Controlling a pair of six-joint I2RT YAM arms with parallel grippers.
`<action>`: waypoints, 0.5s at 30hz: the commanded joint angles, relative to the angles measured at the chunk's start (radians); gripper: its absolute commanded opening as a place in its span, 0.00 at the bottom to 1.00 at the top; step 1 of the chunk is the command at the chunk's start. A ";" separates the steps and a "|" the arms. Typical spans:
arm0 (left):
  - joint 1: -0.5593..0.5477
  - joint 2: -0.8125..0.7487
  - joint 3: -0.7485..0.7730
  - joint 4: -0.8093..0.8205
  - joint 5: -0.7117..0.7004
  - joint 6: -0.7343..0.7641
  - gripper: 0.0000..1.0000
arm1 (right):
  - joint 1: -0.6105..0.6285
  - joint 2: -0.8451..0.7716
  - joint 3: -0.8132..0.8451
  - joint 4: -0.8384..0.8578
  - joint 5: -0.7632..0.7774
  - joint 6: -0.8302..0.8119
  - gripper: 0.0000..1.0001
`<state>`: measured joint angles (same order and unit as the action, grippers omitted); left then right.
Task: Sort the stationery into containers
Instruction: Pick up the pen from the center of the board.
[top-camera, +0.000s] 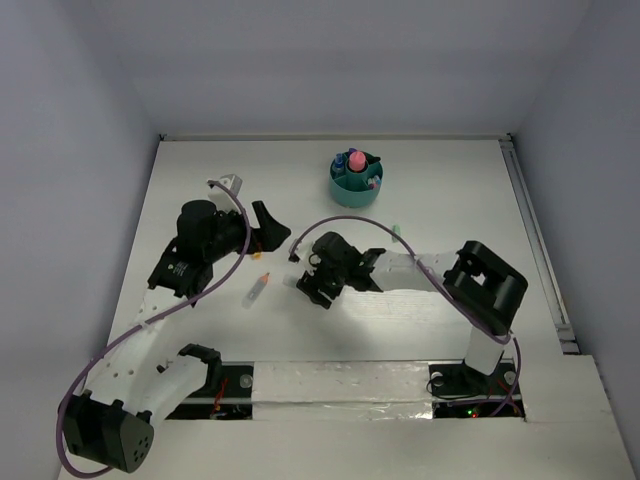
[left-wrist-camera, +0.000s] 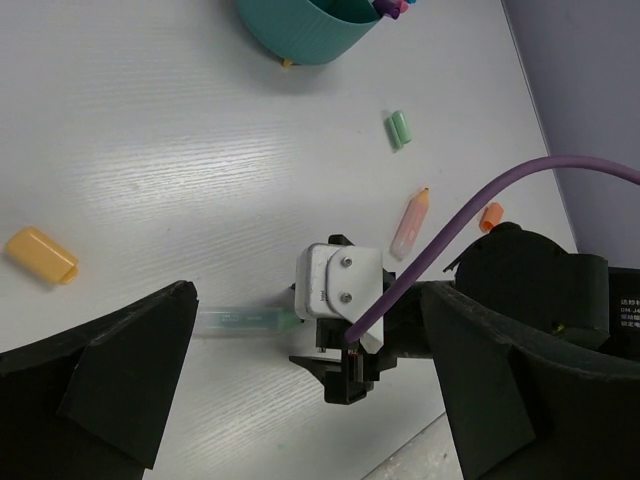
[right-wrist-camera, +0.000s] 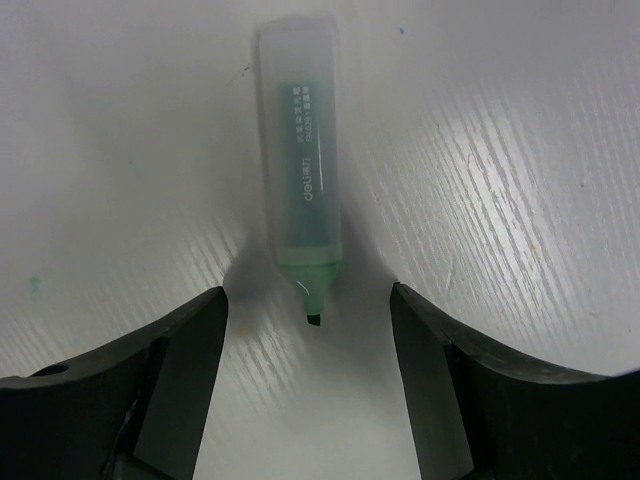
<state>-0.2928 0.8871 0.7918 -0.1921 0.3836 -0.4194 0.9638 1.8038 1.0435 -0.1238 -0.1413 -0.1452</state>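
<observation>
An uncapped green highlighter (right-wrist-camera: 300, 170) lies flat on the white table, its tip pointing at my right gripper (right-wrist-camera: 308, 295). That gripper is open, with the tip just between its fingertips and not touching them. In the left wrist view the highlighter (left-wrist-camera: 240, 320) lies left of the right gripper (left-wrist-camera: 350, 385). My left gripper (left-wrist-camera: 310, 295) is open and empty above the table; in the top view it (top-camera: 272, 235) is left of the right gripper (top-camera: 303, 285). The teal organiser (top-camera: 345, 190) stands at the back with several items in it, and its wall also shows in the left wrist view (left-wrist-camera: 300, 30).
Loose on the table are an orange cap (left-wrist-camera: 40, 255), a green cap (left-wrist-camera: 400, 128), a pink highlighter (left-wrist-camera: 410, 222) and a small orange cap (left-wrist-camera: 490, 215). A pale item with an orange end (top-camera: 258, 290) lies left of the right gripper. Walls enclose the table.
</observation>
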 joint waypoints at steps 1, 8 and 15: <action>0.004 -0.011 0.040 0.011 -0.031 0.033 0.92 | 0.010 0.038 0.038 0.033 -0.053 0.002 0.72; 0.014 -0.024 0.030 0.013 -0.045 0.044 0.92 | 0.010 0.078 0.021 0.111 -0.029 0.041 0.54; 0.014 -0.011 0.011 0.017 -0.045 0.045 0.92 | 0.010 0.101 0.020 0.148 -0.014 0.047 0.34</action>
<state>-0.2852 0.8860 0.7921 -0.1932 0.3428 -0.3904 0.9634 1.8671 1.0615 0.0216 -0.1558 -0.1135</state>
